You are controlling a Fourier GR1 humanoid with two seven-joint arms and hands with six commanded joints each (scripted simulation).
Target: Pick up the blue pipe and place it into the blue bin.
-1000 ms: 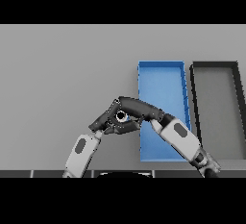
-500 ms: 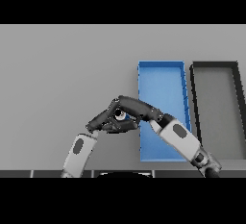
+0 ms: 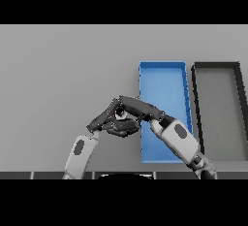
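Note:
The blue pipe [image 3: 119,114] shows only as a small pale round end between my two hands, just left of the blue bin [image 3: 162,77]. My right hand [image 3: 137,108] reaches in from the lower right, over the bin's left wall, with its fingers curled round the pipe. From the lower left, my left hand [image 3: 103,120] stretches its fingers up and to the right, to the pipe. Most of the pipe is hidden by the hands.
A dark grey bin [image 3: 216,104] stands right of the blue one, side by side and almost touching. The grey table [image 3: 63,74] stretches out to the left and behind the hands.
Both hands and the pipe have crept slightly to the left. The grip looks the same.

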